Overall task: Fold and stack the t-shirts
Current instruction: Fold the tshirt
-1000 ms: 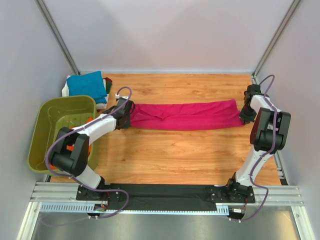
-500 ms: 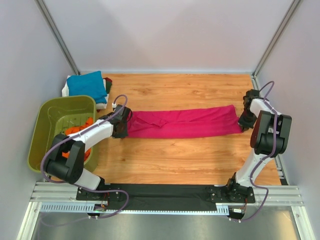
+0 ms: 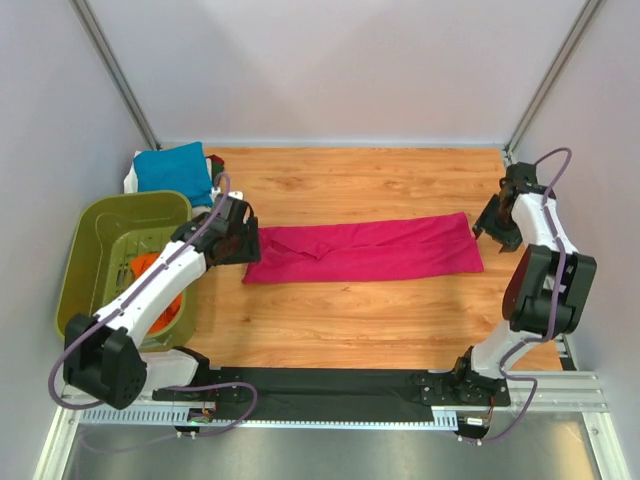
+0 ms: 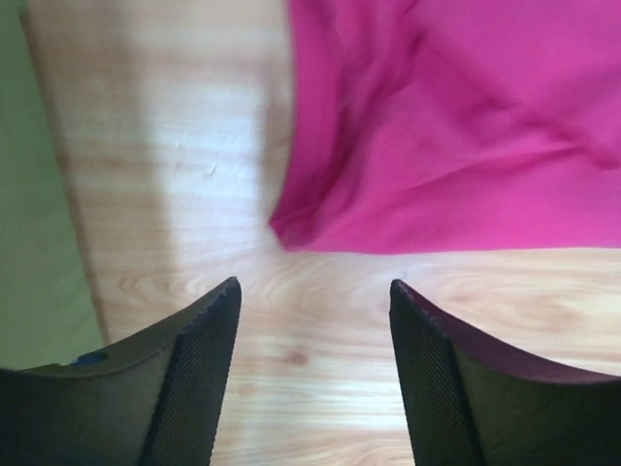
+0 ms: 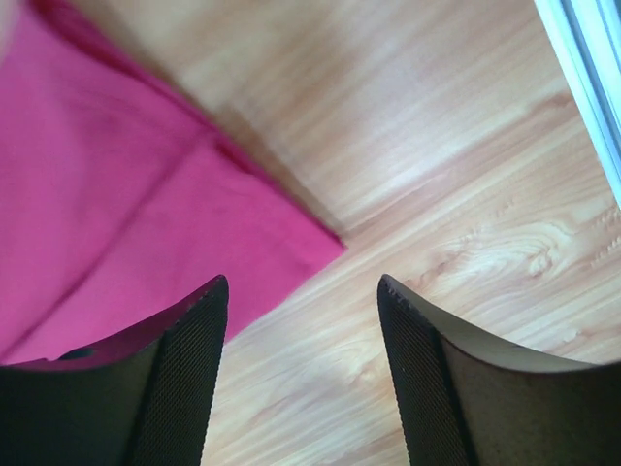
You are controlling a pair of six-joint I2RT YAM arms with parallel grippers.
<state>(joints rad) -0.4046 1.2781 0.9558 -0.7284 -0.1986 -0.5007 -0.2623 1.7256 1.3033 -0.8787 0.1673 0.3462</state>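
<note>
A magenta-pink t-shirt (image 3: 365, 250) lies folded into a long flat strip across the middle of the wooden table; its left end (image 4: 446, 126) and right corner (image 5: 126, 214) show in the wrist views. My left gripper (image 4: 312, 291) hovers open just off the strip's left end, nothing between its fingers. My right gripper (image 5: 301, 286) is open beside the right corner, also empty. A folded teal-blue t-shirt (image 3: 172, 168) rests on a white one at the back left. An orange t-shirt (image 3: 150, 268) lies in the basket.
The olive-green plastic basket (image 3: 100, 235) stands off the table's left edge under my left arm. Metal frame posts rise at both back corners, and a white rail (image 5: 592, 68) runs along the table's right edge close to my right gripper.
Both grippers have opened and let go of the magenta-pink t-shirt's ends, then lifted back. The strip now lies flat, slightly nearer than before.
</note>
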